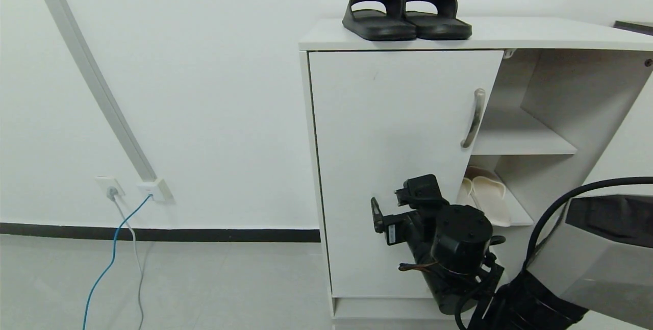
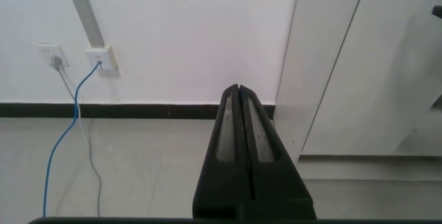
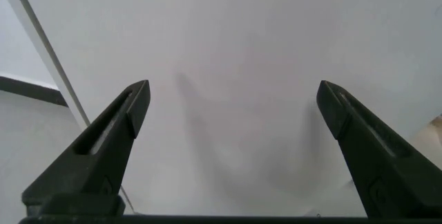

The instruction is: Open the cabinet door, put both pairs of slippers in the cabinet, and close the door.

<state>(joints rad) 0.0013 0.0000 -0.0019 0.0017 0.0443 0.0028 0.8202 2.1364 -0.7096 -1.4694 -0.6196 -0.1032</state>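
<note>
The cabinet (image 1: 561,31) stands with its right half open, and the door (image 1: 398,167) covers the left half. Black slippers (image 1: 408,14) sit on top; white slippers (image 1: 484,195) lie on the lower shelf inside. The right pincer (image 3: 231,92) is spread wide, facing the door. The left pincer (image 2: 238,99) is clenched on nothing.

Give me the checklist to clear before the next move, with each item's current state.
1. Right gripper open, facing the door: ok.
2. Left gripper shut and empty: ok.
3. White slippers on the lower shelf: ok.
4. Black slippers inside: not ok, they sit on the cabinet top.
5. Door open wide enough for loading: cannot tell.
</note>
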